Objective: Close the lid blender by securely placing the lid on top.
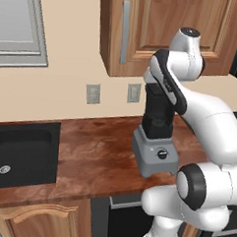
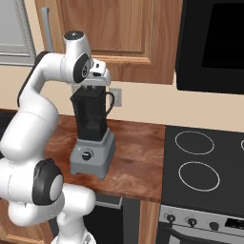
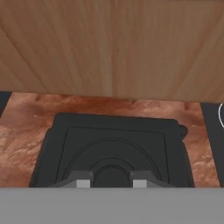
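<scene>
One lid (image 3: 113, 148), black, square with a raised round centre, seen from above in the hand view. It sits across the top of the blender (image 2: 93, 138) jar, right under the claw (image 3: 111, 181). The claw's two fingertips (image 3: 81, 181) stand close together, pinched on the small knob at the lid's centre; the claw is closed on the lid.

One blender: grey boxy base, one round black knob on the front, dark jar flaring upward. It stands on the wooden counter (image 1: 99, 154) near the front edge. In the right base view the jar handle sticks out at 3 o'clock. In the left base view the arm covers the jar top. In the right base view the white hand sits at 12 o'clock over the jar, the lid itself too hidden there to make out.

Outward, left base view: one black sink (image 1: 22, 155) at 9 o'clock of the blender, one round drain in it; two wall outlets (image 1: 93, 93) on the beige wall behind; one wooden cabinet (image 1: 164, 29) overhead with one long grey handle; a grey-framed window at upper left.

Right base view adds a stove (image 2: 200, 162) at 3 o'clock of the blender, two white burner rings fully visible, three knobs on its front, and a black microwave (image 2: 214, 43) above it.

Hand view shows counter wood around the lid and pale wood cabinet face beyond.

No readable writing or brand anywhere.
</scene>
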Controlling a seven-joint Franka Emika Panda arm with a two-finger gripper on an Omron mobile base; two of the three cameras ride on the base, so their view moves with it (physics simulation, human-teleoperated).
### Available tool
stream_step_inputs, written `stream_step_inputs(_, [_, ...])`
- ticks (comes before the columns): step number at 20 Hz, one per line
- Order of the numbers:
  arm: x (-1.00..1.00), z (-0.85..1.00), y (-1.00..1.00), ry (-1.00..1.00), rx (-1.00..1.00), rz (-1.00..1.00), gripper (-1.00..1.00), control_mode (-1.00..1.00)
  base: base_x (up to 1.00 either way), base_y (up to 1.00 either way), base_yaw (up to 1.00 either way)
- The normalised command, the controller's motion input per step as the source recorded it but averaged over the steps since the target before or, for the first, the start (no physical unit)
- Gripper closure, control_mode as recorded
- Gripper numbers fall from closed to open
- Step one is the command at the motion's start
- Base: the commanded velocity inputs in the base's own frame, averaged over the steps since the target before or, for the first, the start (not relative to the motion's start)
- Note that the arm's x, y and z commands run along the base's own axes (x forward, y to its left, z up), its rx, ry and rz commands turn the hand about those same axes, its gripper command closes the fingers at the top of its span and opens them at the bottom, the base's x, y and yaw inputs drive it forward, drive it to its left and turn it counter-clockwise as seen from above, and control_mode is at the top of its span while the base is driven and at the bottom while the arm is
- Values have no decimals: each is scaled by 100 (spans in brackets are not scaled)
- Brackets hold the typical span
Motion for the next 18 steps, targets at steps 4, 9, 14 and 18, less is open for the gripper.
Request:
stream_step_inputs(4, [0,-35,0,-5,0,7,100,-100,0,0,0])
stream_step_inputs(9, [-12,-29,0,-10,0,7,-100,-100,0,0,0])
stream_step_inputs(14, [-12,-23,0,-7,0,4,-100,-100,0,0,0])
stream_step_inputs(18, [-6,-6,0,-3,0,3,-100,-100,0,0,0])
